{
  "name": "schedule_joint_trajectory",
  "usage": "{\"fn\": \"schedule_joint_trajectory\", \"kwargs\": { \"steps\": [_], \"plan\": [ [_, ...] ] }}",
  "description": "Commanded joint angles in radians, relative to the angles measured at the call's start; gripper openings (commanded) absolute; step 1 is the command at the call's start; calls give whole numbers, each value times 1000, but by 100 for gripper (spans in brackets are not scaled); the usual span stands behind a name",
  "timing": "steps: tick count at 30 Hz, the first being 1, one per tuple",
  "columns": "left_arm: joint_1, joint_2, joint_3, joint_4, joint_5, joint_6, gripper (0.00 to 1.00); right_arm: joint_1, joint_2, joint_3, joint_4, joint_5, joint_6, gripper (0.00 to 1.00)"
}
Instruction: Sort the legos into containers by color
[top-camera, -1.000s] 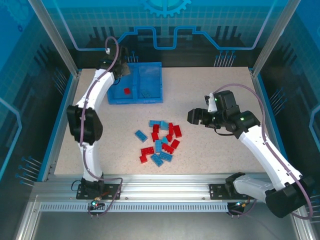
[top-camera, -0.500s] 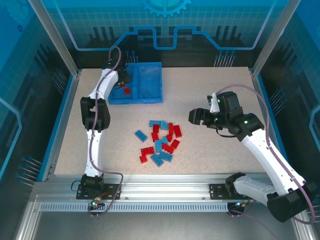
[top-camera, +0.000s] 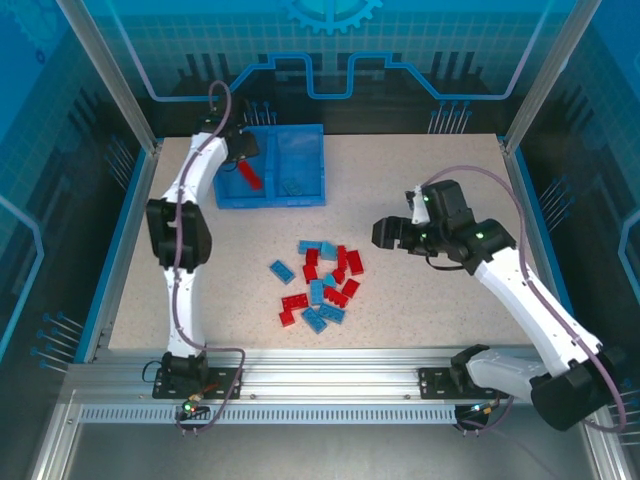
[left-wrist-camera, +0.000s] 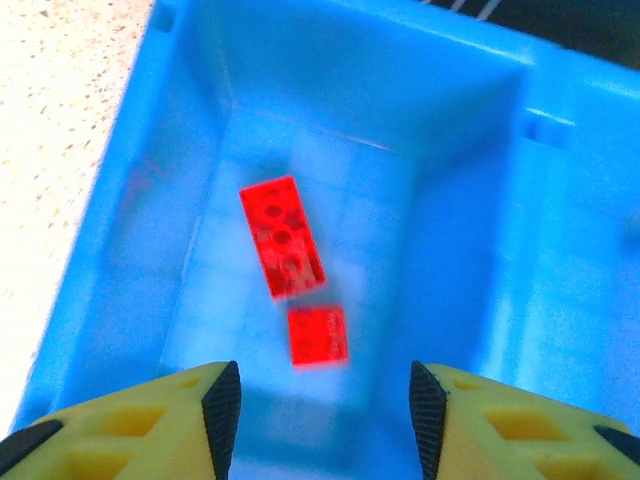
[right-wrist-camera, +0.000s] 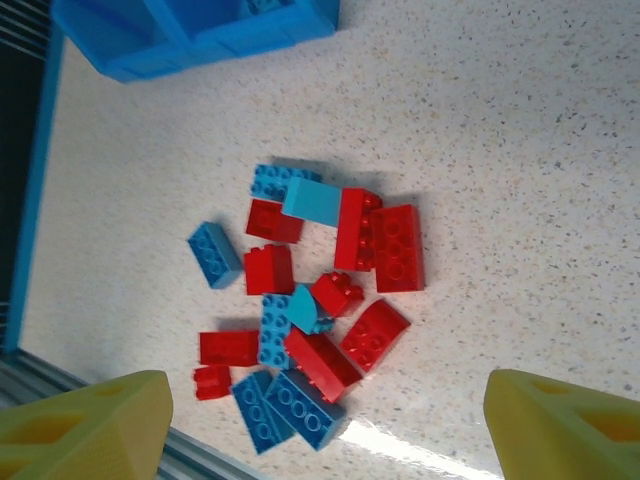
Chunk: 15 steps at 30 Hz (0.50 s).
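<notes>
Two reds are in the left compartment (left-wrist-camera: 450, 230) of the bin (top-camera: 300, 197): a long brick (left-wrist-camera: 283, 238) lying flat and a short brick (left-wrist-camera: 318, 336) just beside it. The short one is blurred, so I can't tell whether it is resting on the floor of the bin

Left tool (left-wrist-camera: 325, 405) hangs over that compartment, jaws partly apart, nothing between them

Right compartment (top-camera: 302, 160) has something blue on blue in it, too faint for me to name

Right tool (right-wrist-camera: 327, 400) hovers above the table (top-camera: 430, 170), just right of the pile (top-camera: 322, 285). Its jaws are spread wide and hold nothing

The pile sits mid-table, well apart from the bin, with red and light blue mixed. Most pieces touch and a few lie on top of others. One blue brick (top-camera: 281, 270) lies alone just left of the pile, flat, touching nothing
</notes>
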Motion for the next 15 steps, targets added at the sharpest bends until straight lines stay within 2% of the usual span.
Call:
{"fn": "schedule_joint_trajectory", "kwargs": {
  "steps": [1,5,8,10,15],
  "plan": [
    [-27,-315,-195,110,114,-1,51,86,108,103,-14,88,-66,83],
    [-77,-632,-518,256,219,102,51,185,303,231,-17,127,-125,83],
    [-110,-841,-737,325,347,229,53,211,435,292,2,140,-192,78],
    [-129,-970,-878,345,454,362,55,223,487,284,56,128,-322,76],
    [-193,-1231,-1135,291,625,757,67,228,576,254,106,116,-689,76]
  ]
}}
